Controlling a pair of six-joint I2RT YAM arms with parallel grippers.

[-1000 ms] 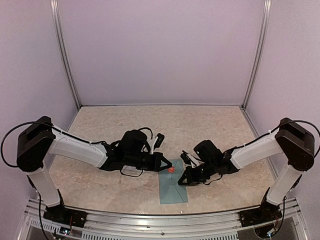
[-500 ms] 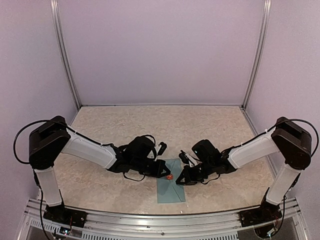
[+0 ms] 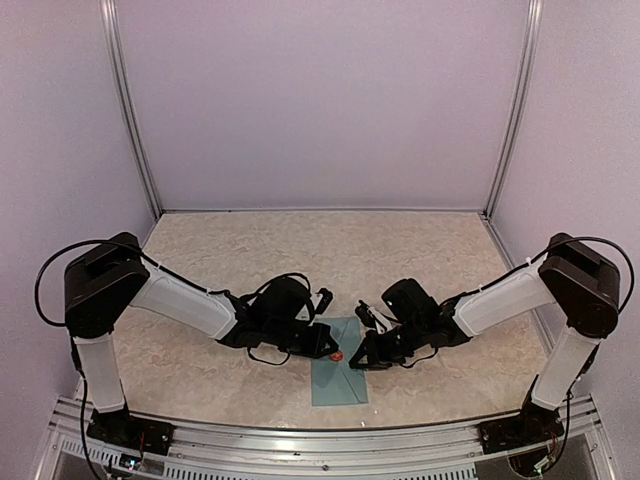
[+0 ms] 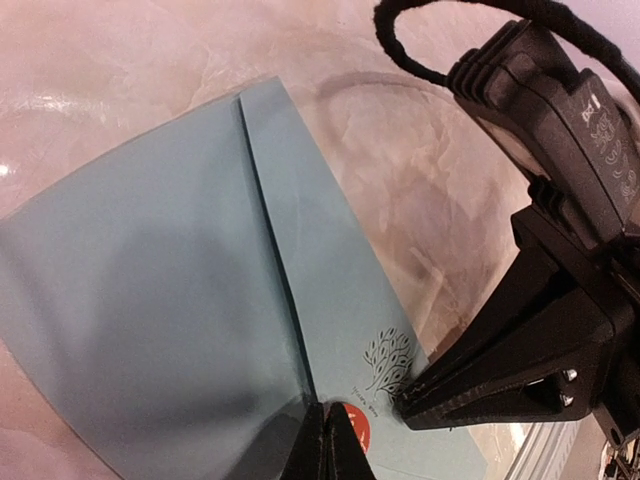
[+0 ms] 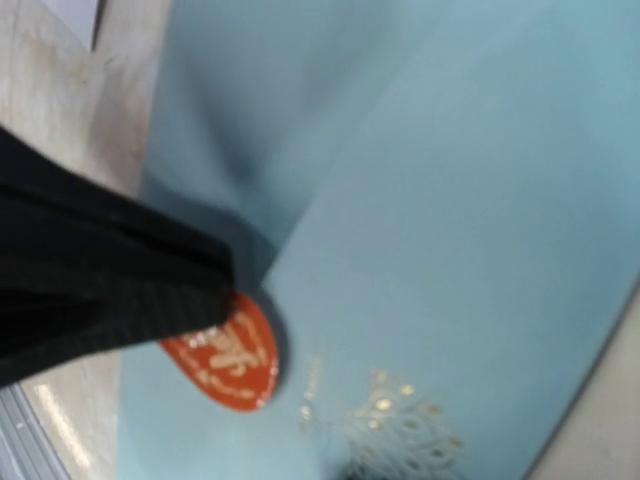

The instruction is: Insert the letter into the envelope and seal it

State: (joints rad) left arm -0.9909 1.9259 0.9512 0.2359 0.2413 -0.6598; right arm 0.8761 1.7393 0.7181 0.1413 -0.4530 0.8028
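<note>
The teal envelope (image 3: 340, 380) lies flat near the table's front, its flap folded down along a crease (image 4: 275, 270). My left gripper (image 3: 333, 350) is shut, and a round red sticker (image 4: 356, 432) sits pinched at its fingertips (image 4: 328, 445), down on the envelope beside a printed tree motif (image 4: 388, 360). In the right wrist view the red sticker (image 5: 228, 352) tilts slightly off the paper under the left gripper's black fingers (image 5: 100, 290). My right gripper (image 3: 353, 362) is shut, its tip (image 4: 408, 398) pressing the envelope by the motif. The letter is not in view.
Marbled beige tabletop (image 3: 330, 250) stretches behind the arms, enclosed by lilac walls and metal corner posts (image 3: 135, 120). A pale sheet corner (image 5: 75, 15) shows beyond the envelope. The aluminium rail (image 3: 320, 440) runs along the near edge.
My left gripper has carried the red sticker nearer and down onto the envelope. The right gripper and the envelope have shifted slightly left.
</note>
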